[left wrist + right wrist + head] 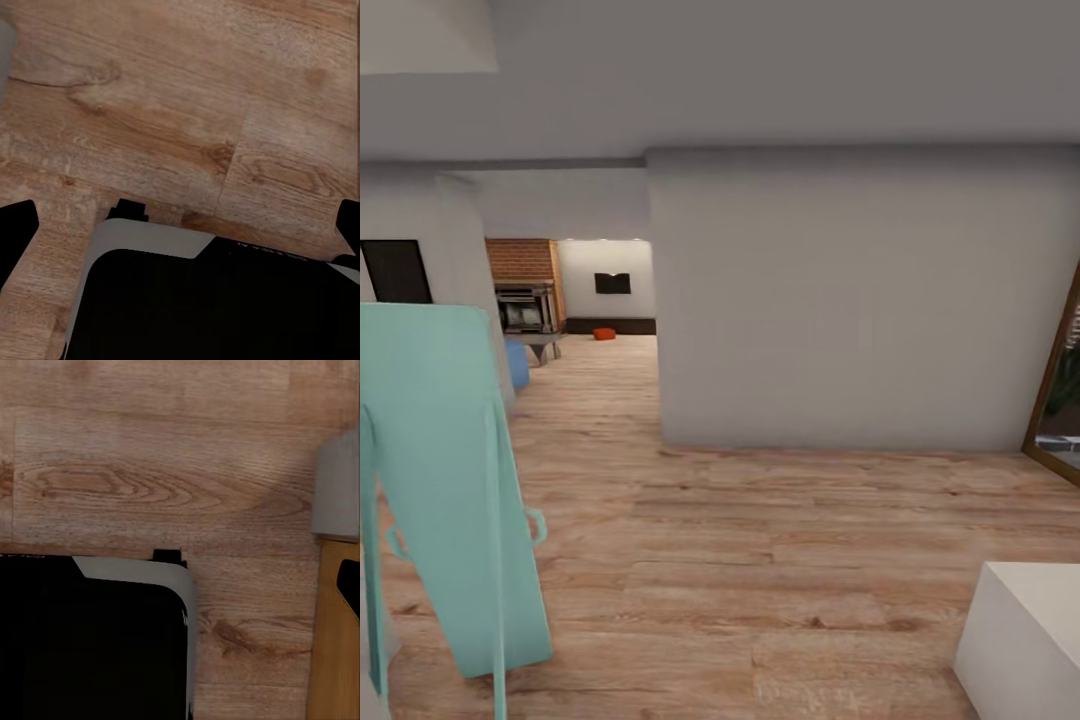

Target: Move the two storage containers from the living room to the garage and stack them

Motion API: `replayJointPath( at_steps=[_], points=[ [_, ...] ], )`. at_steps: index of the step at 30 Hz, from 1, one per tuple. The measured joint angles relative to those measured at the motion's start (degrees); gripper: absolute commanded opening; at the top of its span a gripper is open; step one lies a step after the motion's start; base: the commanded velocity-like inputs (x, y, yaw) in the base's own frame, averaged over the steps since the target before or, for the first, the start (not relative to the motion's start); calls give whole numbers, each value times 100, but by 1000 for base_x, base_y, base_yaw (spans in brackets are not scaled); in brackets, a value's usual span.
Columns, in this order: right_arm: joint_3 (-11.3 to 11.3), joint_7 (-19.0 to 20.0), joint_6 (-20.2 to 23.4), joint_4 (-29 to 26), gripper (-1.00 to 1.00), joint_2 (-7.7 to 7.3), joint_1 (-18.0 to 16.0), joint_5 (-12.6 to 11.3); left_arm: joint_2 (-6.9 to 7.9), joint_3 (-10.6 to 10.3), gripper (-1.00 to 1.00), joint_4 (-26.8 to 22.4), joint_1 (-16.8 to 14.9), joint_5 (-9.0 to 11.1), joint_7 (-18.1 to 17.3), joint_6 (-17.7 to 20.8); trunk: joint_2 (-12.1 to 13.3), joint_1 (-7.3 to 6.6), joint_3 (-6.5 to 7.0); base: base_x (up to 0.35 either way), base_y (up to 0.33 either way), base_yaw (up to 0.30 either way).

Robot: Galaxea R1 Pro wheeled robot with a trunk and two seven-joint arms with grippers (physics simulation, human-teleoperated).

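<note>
Far down the hallway, one orange-red storage container (604, 334) lies on the wood floor of the living room (575, 300), in front of the long dark low cabinet (610, 326). It is small and distant. The garage and its concrete floor are out of view. My left gripper (180, 225) hangs open over wood planks, its black fingertips (16, 229) at both edges with nothing between them. My right gripper (180, 592) is also over planks. One fingertip (349, 585) sits at the far edge, and the other is lost against my dark base.
A grey wall block (850, 300) stands ahead at centre right, with the passage to its left. A tall teal object (445, 480) leans close at left. A white box (1025, 640) sits at the near right, and a wooden door frame (1055, 370) at the right edge.
</note>
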Motion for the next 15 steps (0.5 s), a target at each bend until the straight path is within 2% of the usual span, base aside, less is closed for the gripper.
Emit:
replayJointPath(
  at_steps=[15],
  points=[
    [0, 0, 0, -2, 100, 0, 0, 0, 0, 2, 100, 0, 0, 0, 0, 1, 0, 0, 0, 325, 0, 0]
  ],
)
